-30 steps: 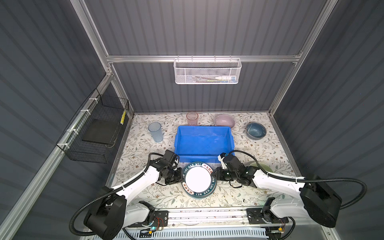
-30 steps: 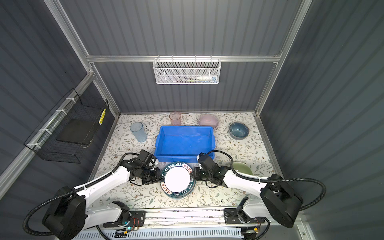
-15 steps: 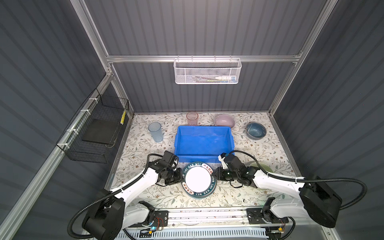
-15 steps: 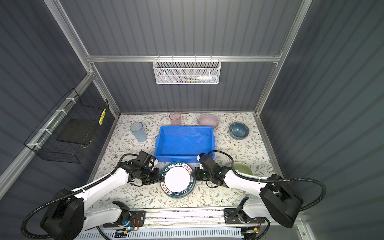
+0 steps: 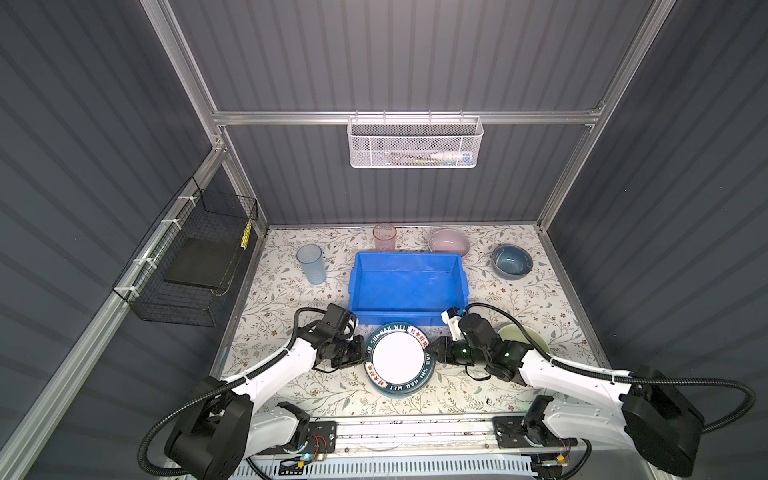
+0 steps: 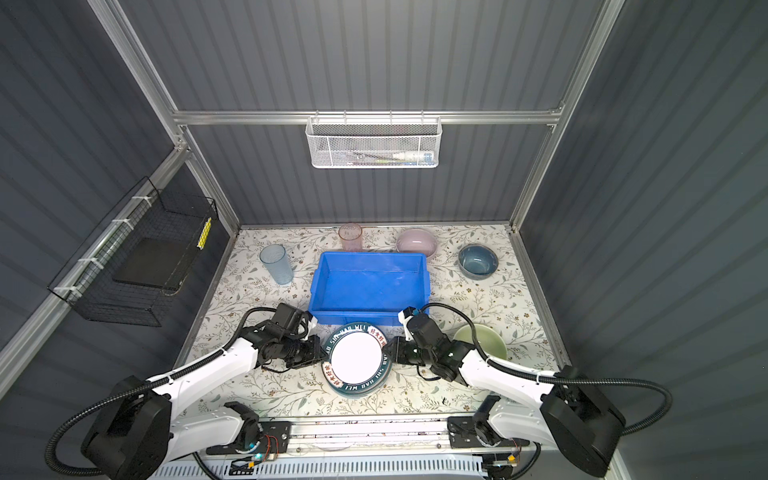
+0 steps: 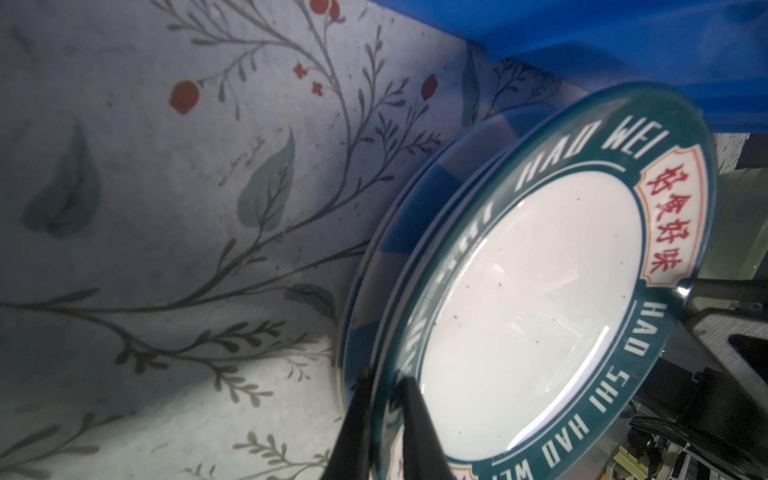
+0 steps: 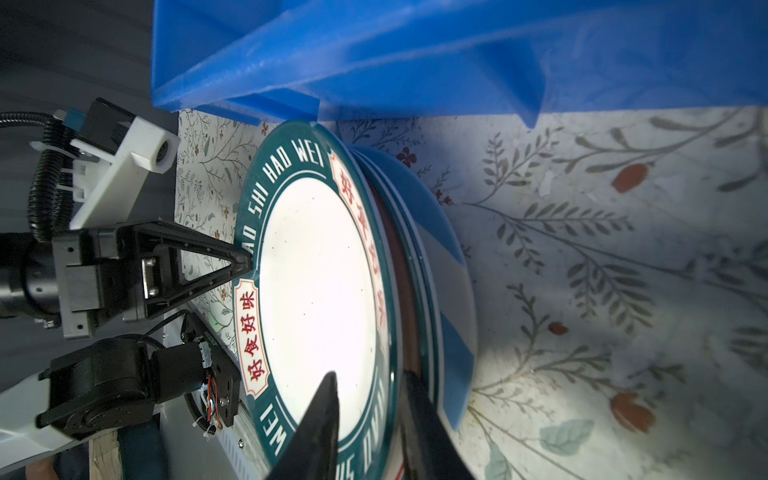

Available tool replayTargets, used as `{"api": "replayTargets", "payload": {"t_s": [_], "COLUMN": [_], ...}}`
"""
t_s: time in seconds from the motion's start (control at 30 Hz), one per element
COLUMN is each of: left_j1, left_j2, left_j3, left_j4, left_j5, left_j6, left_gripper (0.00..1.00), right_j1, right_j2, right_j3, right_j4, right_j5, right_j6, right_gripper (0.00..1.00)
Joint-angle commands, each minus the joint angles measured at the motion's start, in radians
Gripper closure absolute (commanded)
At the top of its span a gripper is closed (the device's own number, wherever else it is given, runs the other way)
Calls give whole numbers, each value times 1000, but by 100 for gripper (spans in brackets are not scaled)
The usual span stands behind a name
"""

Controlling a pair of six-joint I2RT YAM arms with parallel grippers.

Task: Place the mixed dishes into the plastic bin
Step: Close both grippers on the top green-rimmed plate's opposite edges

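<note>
Wrist views reveal a striped plate (image 7: 409,224) under the lettered plate (image 5: 398,358). The left claw (image 7: 384,382) pinches its rim; the right claw (image 8: 370,376) straddles it, grip unclear.

My white mesh basket (image 5: 414,143) is hanging from the aluminium crossbar (image 5: 282,117) on the grey ribbed back wall (image 5: 395,54), and a few slim things are lying in it that I am failing to make out. My black wire basket (image 5: 174,305) is hanging on the left wall (image 5: 83,166), holding a dark flat slab (image 5: 199,269), with a yellow tag (image 5: 247,235) dangling at its far end. The floral mat (image 5: 282,291) is covering my whole work floor, showing leaves and red berries.
</note>
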Motion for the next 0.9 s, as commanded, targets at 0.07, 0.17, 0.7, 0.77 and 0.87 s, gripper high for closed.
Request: {"api": "replayTargets", "payload": {"t_s": [0.07, 0.17, 0.7, 0.77, 0.87], "left_j1": [-27, -27, -27, -27, -27], "left_j2": [109, 120, 53, 33, -3], "left_j3": [-105, -120, -105, -98, -80], "left_j4": [36, 58, -1, -20, -64], "left_j5": [-58, -50, -71, -73, -81], "left_j6": [-29, -31, -31, -31, -32], "left_gripper": [97, 97, 90, 88, 84], "right_j1": [40, 40, 41, 40, 40], "right_j2": [17, 36, 5, -8, -27], "right_j3": [-4, 4, 55, 64, 77], "right_j4": [189, 188, -7, -44, -89], "right_j5": [-165, -151, -33, -26, -23], "right_j6": [29, 34, 21, 17, 11], "right_gripper": [73, 75, 92, 94, 96]}}
